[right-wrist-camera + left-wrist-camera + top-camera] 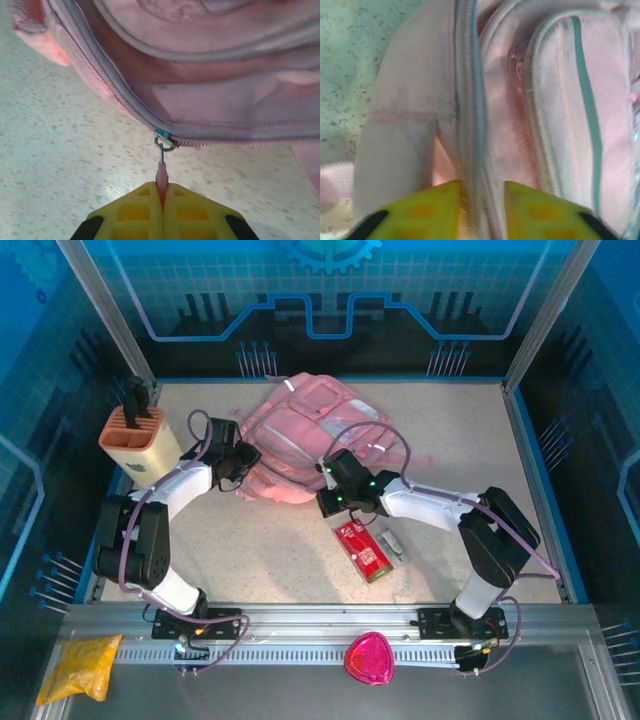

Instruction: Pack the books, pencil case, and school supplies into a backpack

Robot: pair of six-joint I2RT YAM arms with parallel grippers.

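Note:
The pink backpack (310, 425) lies at the back middle of the table. In the left wrist view, my left gripper (482, 202) is partly open around a raised zip seam (470, 125) of the backpack (410, 100), with fabric filling the gap between the yellow fingers (430, 210). My left gripper (246, 456) is at the bag's left edge. My right gripper (162, 192) is shut on the pink zip pull (161, 175), whose slider (162, 134) sits on the bag's lower zip. My right gripper (324, 496) is at the bag's near edge. The red pencil case (362, 548) and a small grey-white piece (393, 543) lie on the table beside it. The books are out of view.
A beige knife block (133, 435) stands at the left, close to my left arm. On the near ledge lie a yellow plastic bag (80, 665) and a pink heart-shaped thing (368, 658). Bare speckled table (260, 550) spreads between the arms.

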